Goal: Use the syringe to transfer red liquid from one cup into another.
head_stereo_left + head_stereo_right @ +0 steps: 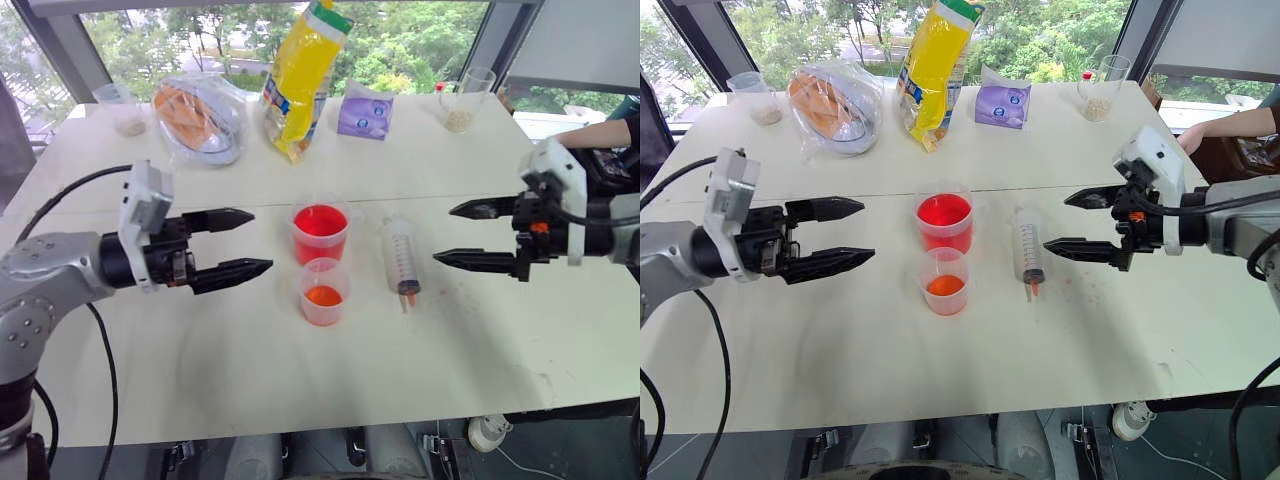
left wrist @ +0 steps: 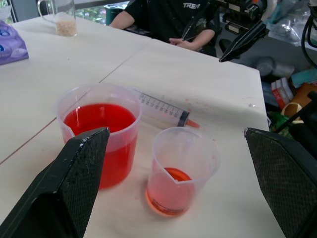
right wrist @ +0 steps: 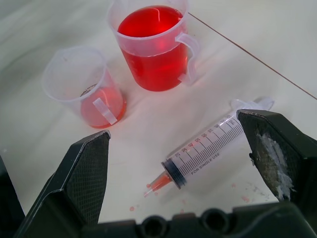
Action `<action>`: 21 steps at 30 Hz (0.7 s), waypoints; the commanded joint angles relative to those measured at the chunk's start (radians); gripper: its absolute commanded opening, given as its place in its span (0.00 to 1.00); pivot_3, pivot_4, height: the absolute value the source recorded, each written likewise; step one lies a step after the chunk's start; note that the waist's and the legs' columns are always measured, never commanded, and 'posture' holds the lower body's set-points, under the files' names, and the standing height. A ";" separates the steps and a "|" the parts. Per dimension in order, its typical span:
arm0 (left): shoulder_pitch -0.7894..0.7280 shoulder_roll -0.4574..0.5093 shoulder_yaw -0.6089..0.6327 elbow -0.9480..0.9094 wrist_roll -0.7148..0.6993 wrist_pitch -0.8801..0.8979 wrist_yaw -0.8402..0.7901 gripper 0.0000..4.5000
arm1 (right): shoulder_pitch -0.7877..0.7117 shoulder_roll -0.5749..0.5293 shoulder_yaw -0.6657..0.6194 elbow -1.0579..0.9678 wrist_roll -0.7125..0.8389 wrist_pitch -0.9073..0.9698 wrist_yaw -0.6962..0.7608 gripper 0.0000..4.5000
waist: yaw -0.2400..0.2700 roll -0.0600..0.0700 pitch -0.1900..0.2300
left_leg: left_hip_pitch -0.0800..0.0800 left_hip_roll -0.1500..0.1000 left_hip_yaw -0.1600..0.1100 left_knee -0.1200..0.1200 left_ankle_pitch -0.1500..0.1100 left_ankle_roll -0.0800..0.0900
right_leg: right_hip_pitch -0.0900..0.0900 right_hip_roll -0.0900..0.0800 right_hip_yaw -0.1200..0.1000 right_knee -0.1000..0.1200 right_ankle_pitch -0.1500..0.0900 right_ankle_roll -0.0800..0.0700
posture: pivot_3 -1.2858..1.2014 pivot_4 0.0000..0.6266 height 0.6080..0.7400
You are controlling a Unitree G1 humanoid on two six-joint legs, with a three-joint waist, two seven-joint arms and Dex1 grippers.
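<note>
The larger clear cup (image 1: 320, 232) of bright red liquid (image 3: 149, 22) stands at the table's middle. Just in front of it is the smaller clear cup (image 1: 324, 291) with a shallow orange-red layer (image 2: 168, 194). The syringe (image 1: 401, 258) lies flat on the table to the right of both cups, its orange-red tip (image 3: 157, 182) toward the front edge. My left gripper (image 1: 243, 242) hovers open to the left of the cups, pointing at them. My right gripper (image 1: 453, 235) hovers open to the right of the syringe, pointing left. Neither holds anything.
At the back of the white table (image 1: 250, 350) stand a yellow bag (image 1: 300, 75), a purple pouch (image 1: 364, 110), a clear bag with bread (image 1: 200, 115) and two cups with beige grains (image 1: 123, 108) (image 1: 462, 103). A person's arm (image 1: 1230, 125) rests at the far right edge.
</note>
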 commanded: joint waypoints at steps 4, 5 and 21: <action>-0.052 -0.002 0.005 0.017 -0.012 -0.012 -0.005 1.00 | 0.000 -0.002 -0.042 -0.026 0.015 -0.001 -0.023 0.99 | 0.000 0.000 0.000 | 0.000 0.000 0.000 0.000 0.000 0.000 | 0.000 0.000 0.000 0.000 0.000 0.000 | 0.52 0.24 1.00; -0.056 -0.002 0.002 0.019 -0.007 -0.015 -0.008 1.00 | 0.002 -0.002 -0.040 -0.023 0.011 -0.004 -0.026 0.99 | 0.000 0.000 0.000 | 0.000 0.000 0.000 0.000 0.000 0.000 | 0.000 0.000 0.000 0.000 0.000 0.000 | 0.52 0.24 1.00; -0.072 -0.024 -0.033 0.025 0.019 -0.022 -0.011 1.00 | -0.027 -0.011 0.006 0.004 -0.003 0.060 -0.090 0.99 | 0.000 0.000 0.000 | 0.000 0.000 0.000 0.000 0.000 0.000 | 0.000 0.000 0.000 0.000 0.000 0.000 | 0.52 0.24 1.00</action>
